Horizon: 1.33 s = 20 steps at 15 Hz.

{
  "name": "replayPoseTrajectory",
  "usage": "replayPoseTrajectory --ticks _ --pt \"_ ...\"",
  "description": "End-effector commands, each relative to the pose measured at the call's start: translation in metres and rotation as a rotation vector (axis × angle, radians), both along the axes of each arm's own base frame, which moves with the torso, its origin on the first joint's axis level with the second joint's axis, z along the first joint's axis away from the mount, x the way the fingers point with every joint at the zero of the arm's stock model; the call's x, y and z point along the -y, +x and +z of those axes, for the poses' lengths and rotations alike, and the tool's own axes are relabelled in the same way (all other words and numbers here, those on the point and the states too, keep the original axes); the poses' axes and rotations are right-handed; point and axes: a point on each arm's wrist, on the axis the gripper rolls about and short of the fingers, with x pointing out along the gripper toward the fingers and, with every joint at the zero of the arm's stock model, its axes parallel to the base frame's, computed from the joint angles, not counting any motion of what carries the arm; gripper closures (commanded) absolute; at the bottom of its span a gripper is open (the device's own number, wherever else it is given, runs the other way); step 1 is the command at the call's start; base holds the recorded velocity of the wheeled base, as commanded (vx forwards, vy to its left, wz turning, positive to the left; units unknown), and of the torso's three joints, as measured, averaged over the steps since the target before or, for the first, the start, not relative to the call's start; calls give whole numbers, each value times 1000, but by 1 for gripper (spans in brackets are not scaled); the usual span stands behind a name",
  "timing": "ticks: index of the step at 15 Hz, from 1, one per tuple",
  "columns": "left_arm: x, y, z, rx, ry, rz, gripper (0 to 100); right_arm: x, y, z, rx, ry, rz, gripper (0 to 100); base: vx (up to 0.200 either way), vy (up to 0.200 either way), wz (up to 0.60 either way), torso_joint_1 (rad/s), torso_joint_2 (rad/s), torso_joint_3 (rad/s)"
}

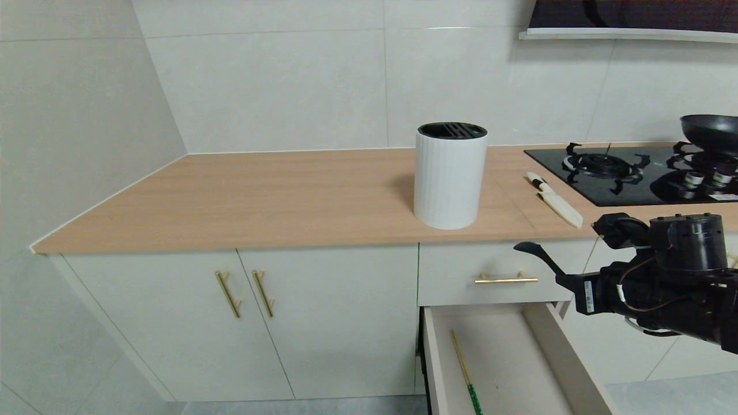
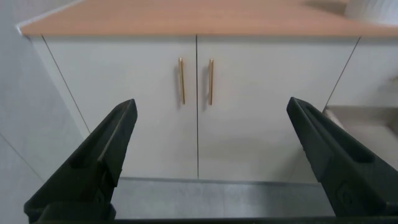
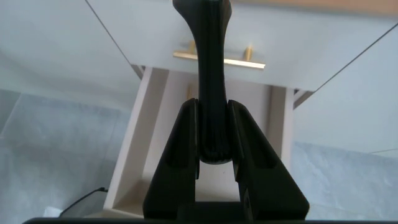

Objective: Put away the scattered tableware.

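My right gripper [image 1: 568,281] hangs in front of the cabinets, above the open drawer [image 1: 548,328], and is shut on a black utensil [image 1: 533,251] whose curved end points up and left. In the right wrist view that black utensil [image 3: 208,50] runs straight out from between the fingers of my right gripper [image 3: 212,118], over the drawer [image 3: 155,124]. Chopsticks with green ends [image 1: 461,363] lie in the drawer. A white knife [image 1: 554,200] rests on the counter beside a white slotted holder [image 1: 450,178]. My left gripper [image 2: 211,109] is open, facing the cabinet doors [image 2: 196,112].
A black gas hob [image 1: 628,170] with a dark pan [image 1: 712,131] sits at the counter's right end. Above the open drawer is a shut drawer with a brass handle [image 1: 506,279]. The wooden counter [image 1: 259,196] is bare to the left of the holder.
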Motion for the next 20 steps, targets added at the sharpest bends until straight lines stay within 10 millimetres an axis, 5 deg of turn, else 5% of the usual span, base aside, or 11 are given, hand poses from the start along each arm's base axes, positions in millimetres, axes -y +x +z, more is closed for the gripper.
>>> replayPoseTrajectory --ticks 1,20 --pt "0 0 0 -2 0 1 0 0 2 -4 -13 -3 0 100 0 0 0 -207 500 286" --pt "0 0 0 -2 0 1 0 -2 10 -22 -75 -19 -5 100 0 0 0 -144 411 261"
